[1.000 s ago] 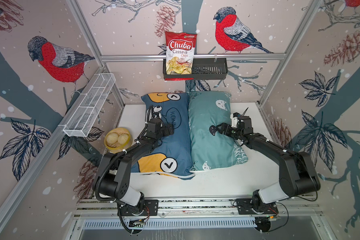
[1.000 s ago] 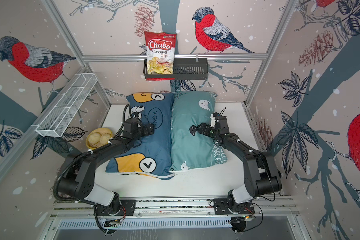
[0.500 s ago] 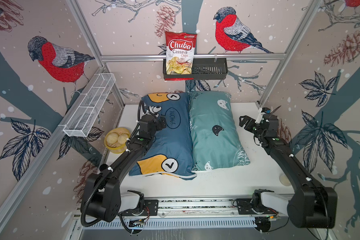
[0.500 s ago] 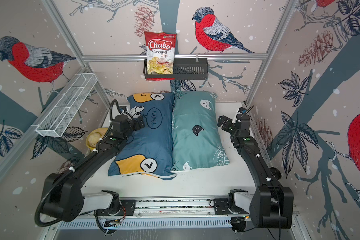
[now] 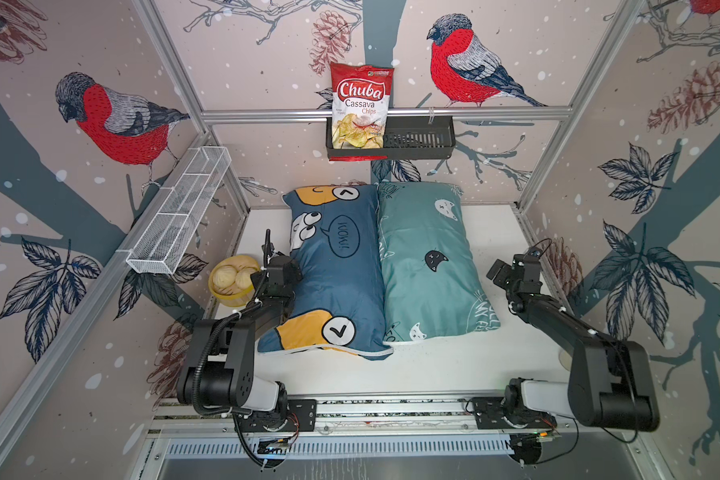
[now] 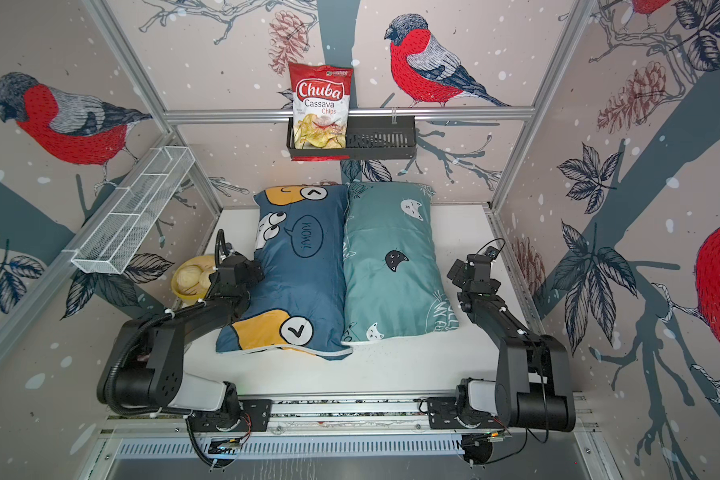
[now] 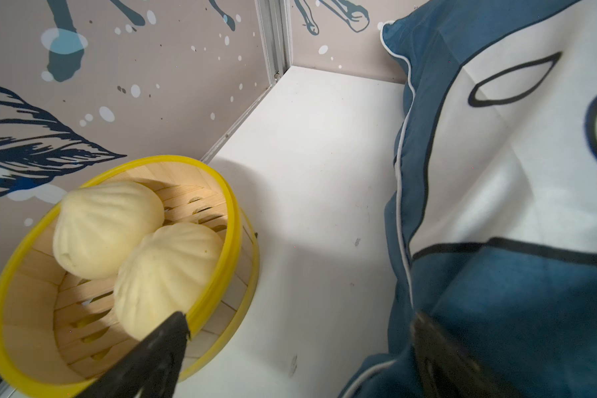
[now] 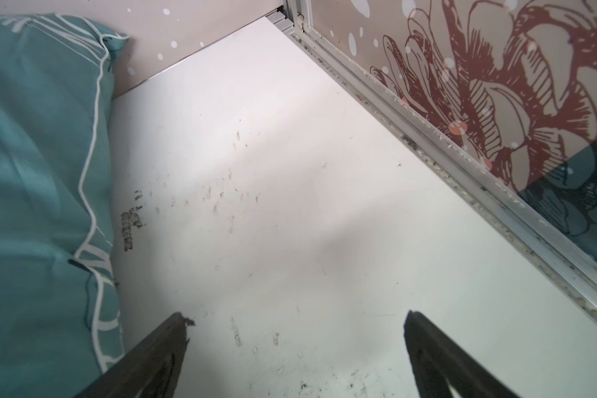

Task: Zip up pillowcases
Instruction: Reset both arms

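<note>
Both arms have drawn back off the pillowcases since the earlier frames and now sit at the outer sides. On the white table (image 5: 433, 370) the dark blue pillowcase (image 5: 337, 270) and the teal pillowcase (image 5: 425, 257) lie flat side by side with their long edges touching. The teal one is at 3 o'clock of the blue one.

Left side: the left gripper (image 5: 284, 272) sits at the 9 o'clock edge of the dark blue pillowcase, between it and the yellow steamer basket (image 5: 229, 299). In the left wrist view the left gripper (image 7: 299, 318) is spread fully, with nothing between the jaws. One finger (image 7: 159, 351) overlaps the steamer basket (image 7: 233, 220), and the other overlaps the dark blue pillowcase (image 7: 497, 310). That second finger is blurred, so contact with the cloth cannot be confirmed.

Right side: the right gripper (image 5: 500, 272) sits at 3 o'clock of the teal pillowcase, apart from its edge. In the right wrist view the right gripper (image 8: 297, 317) is spread wide and empty, with both fingers (image 8: 152, 358) over bare table. The teal pillowcase (image 8: 31, 172) lies just beside one finger, clear of it.
</note>
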`<state>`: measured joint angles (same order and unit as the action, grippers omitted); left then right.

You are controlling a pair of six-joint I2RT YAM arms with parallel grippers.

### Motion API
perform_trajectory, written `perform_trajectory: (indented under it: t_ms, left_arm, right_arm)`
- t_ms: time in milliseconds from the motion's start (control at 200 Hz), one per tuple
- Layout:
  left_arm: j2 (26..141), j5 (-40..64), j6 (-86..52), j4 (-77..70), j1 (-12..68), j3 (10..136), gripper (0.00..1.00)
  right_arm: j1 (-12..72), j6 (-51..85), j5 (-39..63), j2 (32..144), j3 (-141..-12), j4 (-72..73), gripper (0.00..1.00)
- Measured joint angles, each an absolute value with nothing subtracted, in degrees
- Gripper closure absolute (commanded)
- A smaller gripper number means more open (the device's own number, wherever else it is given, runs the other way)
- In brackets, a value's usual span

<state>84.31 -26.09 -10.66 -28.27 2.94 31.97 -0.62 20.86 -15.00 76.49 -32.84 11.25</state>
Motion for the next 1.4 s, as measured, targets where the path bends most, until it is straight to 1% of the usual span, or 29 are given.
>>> perform_trajectory:
  t_ms: [245,325,475,575,711,826,1021,1401]
  left_arm:
    - [88.51,-23.77,-8.19,-40.6,2.48,28.93,0.0]
    - [89.03,-22.55,-7.09,-44.56,2.35,27.75,0.0]
    - [89.17,-20.75,-5.69,-48.1,2.07,26.63,0.0]
    - [88.14,-18.98,-5.02,-51.94,2.07,23.77,0.0]
    - [87.2,-16.53,-4.03,-58.43,2.07,19.33,0.0]
    - [87.85,-14.72,-3.38,-65.73,2.07,15.44,0.0]
    - [88.99,-13.3,-2.5,-71.33,2.09,13.76,0.0]
    - [89.14,-12.67,-1.5,-72.9,2.09,13.47,0.0]
  right_arm:
    - [2.72,17.93,-18.57,81.69,-26.0,26.63,0.0]
    - [3.38,16.6,-19.53,81.62,-23.83,32.84,0.0]
    - [5.08,13.32,-20.6,81.87,-22.83,40.12,0.0]
    - [6.42,9.93,-22.02,80.95,-19.42,46.5,0.0]
    - [4.58,7.66,-22.61,82.15,-13.47,58.02,0.0]
    - [3.73,7.46,-22.39,85.73,-12.53,63.4,0.0]
    - [3.2,7.44,-21.93,86.08,-12.34,67.94,0.0]
    - [3.27,7.44,-21.67,86.13,-12.29,68.93,0.0]
